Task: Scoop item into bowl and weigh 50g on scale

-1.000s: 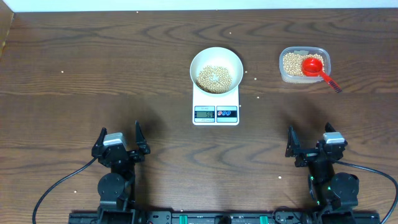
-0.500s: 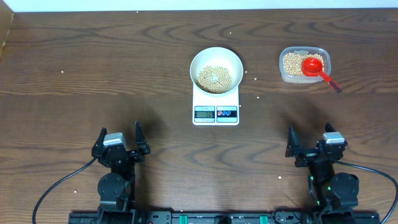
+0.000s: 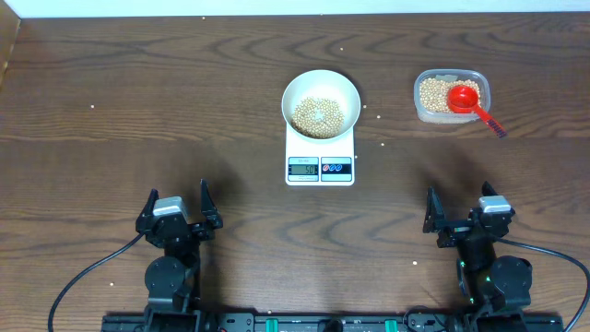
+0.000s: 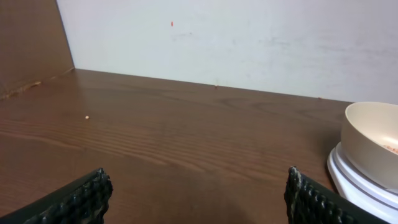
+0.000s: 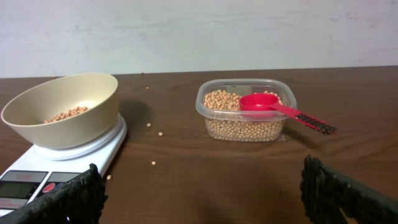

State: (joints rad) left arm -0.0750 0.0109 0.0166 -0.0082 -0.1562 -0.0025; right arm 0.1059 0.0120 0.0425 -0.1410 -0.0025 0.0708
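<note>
Both empty, jaws spread wide, the left gripper [image 3: 177, 199] and right gripper [image 3: 457, 208] sit at the desk's [image 3: 111, 111] near edge. Soybeans [image 3: 318, 115] cover the bottom of the white bowl [image 3: 347, 88] atop the scale [image 3: 320, 155], mid-desk. The red scoop [image 3: 466, 98] in the tub [image 3: 420, 112] lies nearer the right gripper, straight ahead, handle angled rightward.

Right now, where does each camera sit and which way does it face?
Overhead: above the table, looking down on bowl, scale, tub, left gripper, right gripper.
Left wrist: low, facing the back wall; own fingers, bowl at right.
Right wrist: low, facing bowl, scale, tub; own fingers.
Shared: both wrist views catch the bowl.
</note>
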